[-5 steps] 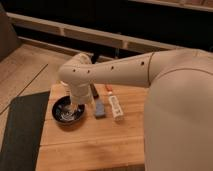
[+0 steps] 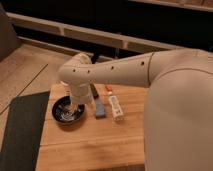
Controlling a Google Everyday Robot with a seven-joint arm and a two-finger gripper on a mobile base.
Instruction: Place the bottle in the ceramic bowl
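Dark wall with pale horizontal rails [image 2: 100,37] across the back, above a light wood floor [image 2: 30,70]. At far left, dark mat [image 2: 20,130] on that floor, right against the edge of the wooden table [image 2: 90,145]. On the table's left part, ceramic bowl [image 2: 57,119]: black, glossy, pale streaks inside. Directly over the bowl, gripper [image 2: 75,106], pointing down from the thick cream wrist of the arm [image 2: 115,72] and largely hidden behind it; claw parted, gripping nothing. Just right of the bowl, blue-grey flat block [image 2: 100,108]. Next to the block on its right, touching or not impossible to tell, bottle [image 2: 116,107]: white, oblong, flat on its side on the table, outside the bowl. Behind these two, small orange-red item [image 2: 108,90] and dark object [image 2: 94,91], both too blurred to name. At far right, bulky cream robot body [image 2: 180,115] over the table's right end.
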